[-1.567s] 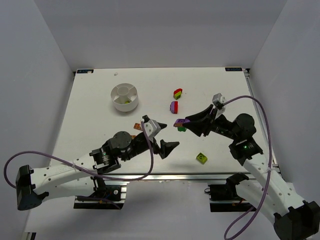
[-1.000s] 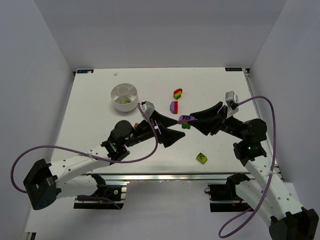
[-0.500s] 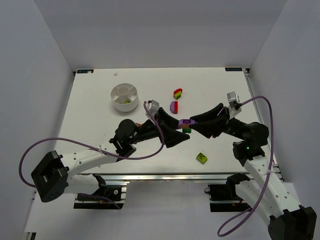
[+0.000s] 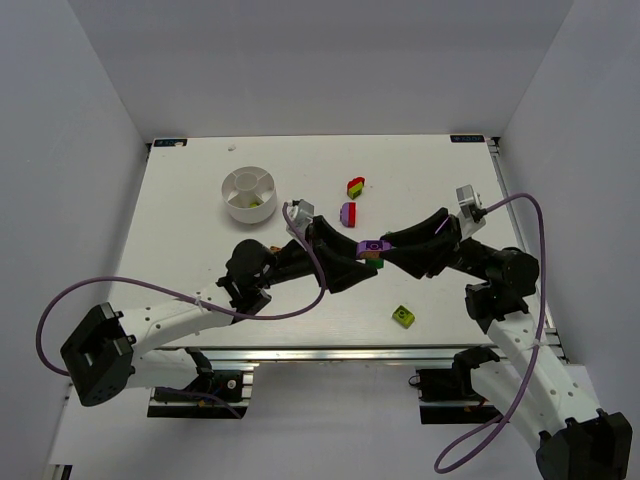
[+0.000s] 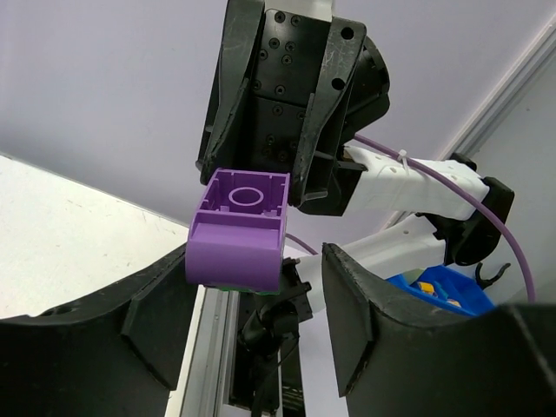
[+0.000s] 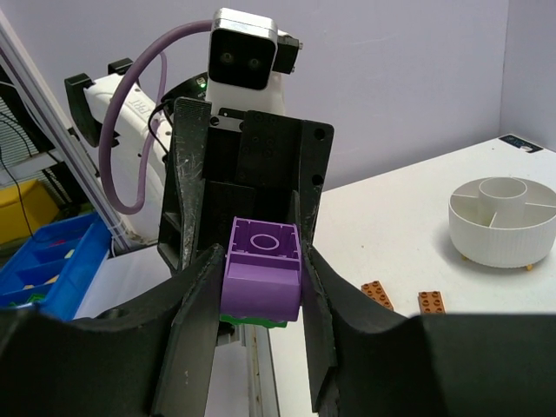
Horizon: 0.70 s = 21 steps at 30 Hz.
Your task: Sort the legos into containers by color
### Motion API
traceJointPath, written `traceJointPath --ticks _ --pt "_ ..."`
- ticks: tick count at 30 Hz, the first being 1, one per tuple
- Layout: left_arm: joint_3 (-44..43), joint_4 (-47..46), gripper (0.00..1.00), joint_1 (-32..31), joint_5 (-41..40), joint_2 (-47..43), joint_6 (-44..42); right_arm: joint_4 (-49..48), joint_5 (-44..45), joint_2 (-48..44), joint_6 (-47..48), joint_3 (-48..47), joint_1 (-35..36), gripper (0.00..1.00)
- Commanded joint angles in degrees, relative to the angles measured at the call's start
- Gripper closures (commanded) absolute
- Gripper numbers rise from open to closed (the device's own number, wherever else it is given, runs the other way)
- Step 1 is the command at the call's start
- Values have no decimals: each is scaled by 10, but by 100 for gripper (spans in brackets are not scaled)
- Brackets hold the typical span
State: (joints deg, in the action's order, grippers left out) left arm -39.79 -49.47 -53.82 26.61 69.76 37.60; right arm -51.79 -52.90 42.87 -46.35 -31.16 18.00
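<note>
Clock directions are read from the overhead view, with 12 at the far edge of the bench (image 4: 180, 230).

The two arms meet over the middle of the bench. The right end effector (image 6: 261, 261) reaches in from 4 o'clock and pinches a purple brick (image 4: 372, 245) by its two side faces, hollow underside up and clear of the surface. A green brick (image 6: 252, 321) is stuck on below it.

The left end effector (image 5: 261, 265) comes in from 8 o'clock with its jaws spread around the same brick. In its wrist view one finger (image 5: 165, 321) is close beside the brick's lower edge. The other finger stands clearly apart from the brick, so it has no pinch.

The white dish (image 4: 249, 193) sits at about 10 o'clock, well apart from the meeting point. A small yellow-green bit shows in its near compartment.

The red-yellow-green piece (image 4: 355, 186) lies at 12 o'clock. The purple-and-red piece (image 4: 347, 213) lies just nearer than it, close to the left arm's wrist. The lime-green block (image 4: 403, 316) lies alone at 5 o'clock, near the front edge.

In the right wrist view an orange plate (image 6: 376, 294) and a second orange plate (image 6: 432, 301) lie flat on the bench, side by side but apart, between the held brick and the dish. From above the left arm covers them.
</note>
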Motion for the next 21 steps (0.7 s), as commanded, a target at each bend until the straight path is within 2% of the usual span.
traceJointPath --ticks 1,13,19,21 --pt "7 -19 33 1 10 -9 6 -65 -2 0 -27 3 -2 100" --pt "-5 -36 45 0 18 19 21 -89 -1 -10 -31 14 -3 100" --pt "-8 -37 57 0 20 24 23 -92 5 -17 -19 18 -3 100" --pt "-8 -35 66 1 20 23 22 -90 6 -20 -14 19 -3 100"
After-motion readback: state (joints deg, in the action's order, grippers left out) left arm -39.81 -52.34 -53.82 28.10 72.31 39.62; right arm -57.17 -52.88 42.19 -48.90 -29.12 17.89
